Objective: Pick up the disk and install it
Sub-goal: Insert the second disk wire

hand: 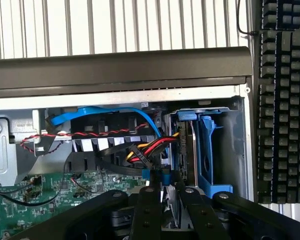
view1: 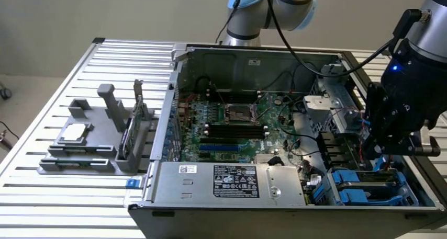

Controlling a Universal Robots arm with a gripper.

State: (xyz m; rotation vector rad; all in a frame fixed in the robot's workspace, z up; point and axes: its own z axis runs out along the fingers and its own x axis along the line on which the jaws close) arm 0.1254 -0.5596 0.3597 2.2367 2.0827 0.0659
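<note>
An open computer case [view1: 293,145] lies on a slatted metal table [view1: 63,92]. The black gripper [view1: 391,145] hangs above the drive bays at the exterior view's right, and its body hides the fingertips there. In the wrist view the gripper's [hand: 165,200] two fingers [hand: 146,210] stand nearly together with only a narrow gap, holding nothing. The disk [hand: 190,150] sits upright in its blue carrier [hand: 210,155] inside the corner bay, mostly hidden by the rails. Red, yellow and blue cables [hand: 140,147] crowd the space beside it. A keyboard [hand: 285,100] lies past the case wall.
</note>
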